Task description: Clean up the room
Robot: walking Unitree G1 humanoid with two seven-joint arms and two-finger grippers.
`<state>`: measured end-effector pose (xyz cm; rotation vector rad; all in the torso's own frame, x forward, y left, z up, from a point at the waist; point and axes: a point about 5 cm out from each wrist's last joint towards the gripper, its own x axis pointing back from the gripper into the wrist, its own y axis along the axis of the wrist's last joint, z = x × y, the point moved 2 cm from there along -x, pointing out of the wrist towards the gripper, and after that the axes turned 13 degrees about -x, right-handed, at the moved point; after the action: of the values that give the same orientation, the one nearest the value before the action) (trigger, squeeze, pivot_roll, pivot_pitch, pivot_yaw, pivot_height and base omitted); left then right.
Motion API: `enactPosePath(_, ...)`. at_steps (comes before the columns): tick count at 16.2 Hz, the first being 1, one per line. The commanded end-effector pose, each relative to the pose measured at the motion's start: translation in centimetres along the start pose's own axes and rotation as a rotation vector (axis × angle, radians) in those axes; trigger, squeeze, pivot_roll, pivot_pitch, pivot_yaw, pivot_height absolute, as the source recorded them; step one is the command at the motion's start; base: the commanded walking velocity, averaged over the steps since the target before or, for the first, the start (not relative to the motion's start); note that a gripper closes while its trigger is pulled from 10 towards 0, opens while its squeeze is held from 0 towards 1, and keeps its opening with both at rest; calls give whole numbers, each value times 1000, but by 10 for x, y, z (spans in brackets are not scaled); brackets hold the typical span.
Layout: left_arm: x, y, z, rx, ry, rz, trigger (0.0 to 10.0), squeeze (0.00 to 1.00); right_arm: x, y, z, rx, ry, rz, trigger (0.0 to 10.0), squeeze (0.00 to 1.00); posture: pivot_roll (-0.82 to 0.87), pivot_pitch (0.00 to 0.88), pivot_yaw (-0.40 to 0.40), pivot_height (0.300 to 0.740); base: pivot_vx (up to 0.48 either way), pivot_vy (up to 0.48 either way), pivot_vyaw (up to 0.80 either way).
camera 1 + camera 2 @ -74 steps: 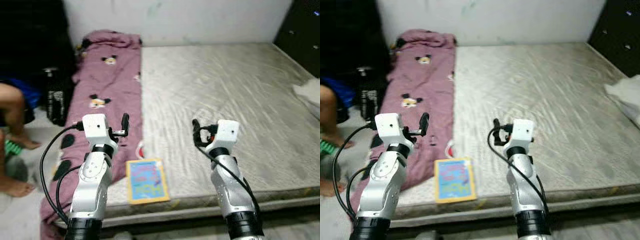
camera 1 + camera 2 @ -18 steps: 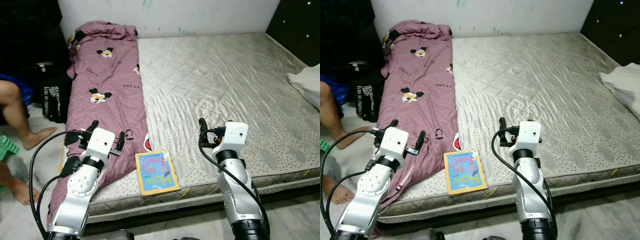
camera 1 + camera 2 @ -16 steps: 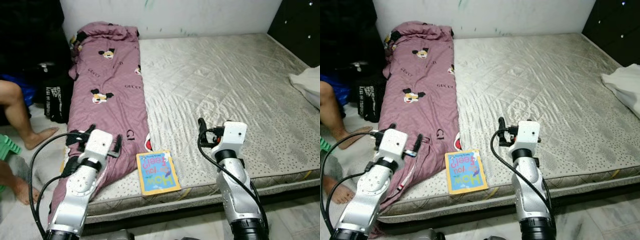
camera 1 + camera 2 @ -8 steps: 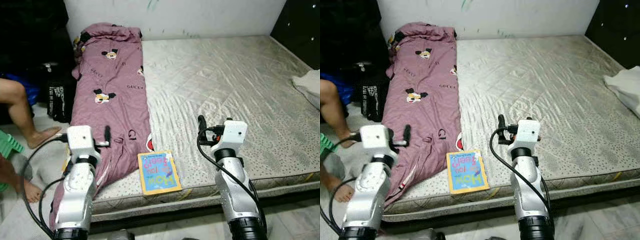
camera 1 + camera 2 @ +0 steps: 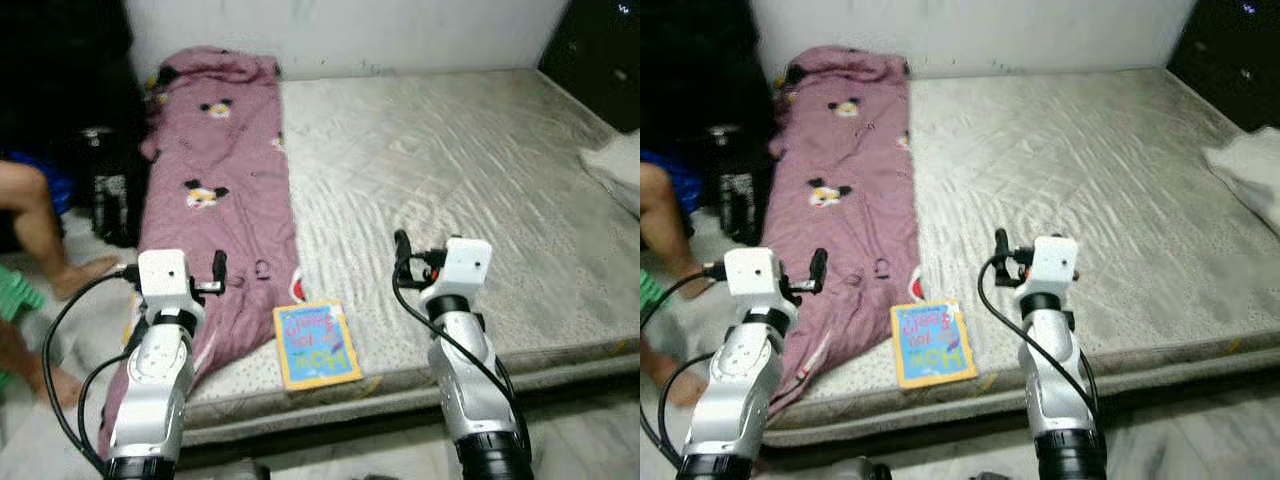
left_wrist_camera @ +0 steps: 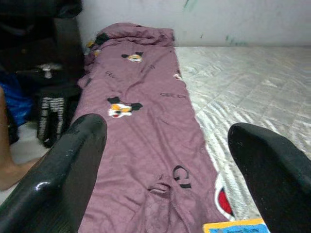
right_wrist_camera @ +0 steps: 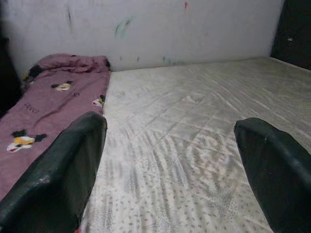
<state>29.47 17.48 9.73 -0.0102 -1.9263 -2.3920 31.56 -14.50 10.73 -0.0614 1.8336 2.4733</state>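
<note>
A purple blanket with cartoon mouse prints lies lengthwise along the left side of a bare grey mattress. A yellow-edged picture book lies flat at the mattress's front edge, just right of the blanket's lower end. My left gripper is open and empty, held above the blanket's near end, left of the book. My right gripper is open and empty too, raised over the front of the mattress to the right of the book. Both point toward the far wall.
A white cloth lies at the mattress's right edge. A person's bare legs are on the floor at the left, beside a black bag and something green. A dark cabinet stands at the far right.
Over the last second my left wrist turned from tilted to level and shifted left. The right arm moved slightly. The head view moved slightly and is blurred.
</note>
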Motion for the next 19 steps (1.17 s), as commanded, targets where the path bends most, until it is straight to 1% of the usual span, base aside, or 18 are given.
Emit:
enactPosePath(1,0,3,-2,-5,-23,-6,10000,0,0,-4,-3,0,-16,25,10000,0,40,34,12,740,0,0,-800)
enactPosePath(3,0,3,-2,-5,-24,-5,10000,0,0,-4,-3,1,-13,25,10000,0,40,35,10,740,0,0,-681)
enactPosePath(10,1,2,-2,-3,-21,8,10000,0,1,-5,-1,22,3,33,10000,0,36,52,10,740,0,0,0)
enactPosePath(13,1,1,-3,-2,-22,11,10000,0,1,-6,0,26,8,39,10000,0,36,51,7,707,0,0,0)
enactPosePath(15,1,1,-3,-7,-17,15,10000,0,1,-7,0,26,12,42,10000,0,36,48,7,678,0,0,0)
enactPosePath(19,0,1,-4,-7,-17,18,10000,0,1,-7,0,25,18,43,10000,0,34,43,5,637,0,0,0)
